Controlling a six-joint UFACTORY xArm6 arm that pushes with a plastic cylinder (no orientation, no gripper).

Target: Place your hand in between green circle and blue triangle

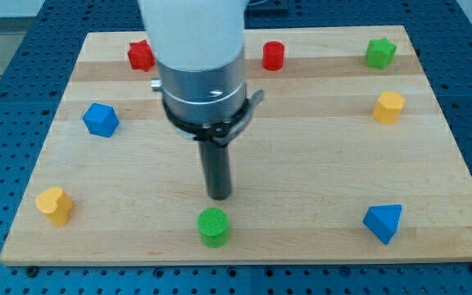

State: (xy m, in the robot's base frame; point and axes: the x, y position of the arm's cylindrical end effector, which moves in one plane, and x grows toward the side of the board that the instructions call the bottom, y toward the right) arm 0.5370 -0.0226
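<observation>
The green circle [214,226] lies near the board's bottom edge, a little left of centre. The blue triangle [383,222] lies at the bottom right. My tip [219,196] is the lower end of the dark rod, just above the green circle in the view and close to it, far left of the blue triangle. The arm's white and grey body hides part of the board's top middle.
A wooden board [301,147] carries other blocks: a red star [141,55] and red cylinder [273,55] at top, a green star [379,52] top right, a yellow hexagon [388,107] right, a blue block [101,120] left, a yellow heart [54,205] bottom left.
</observation>
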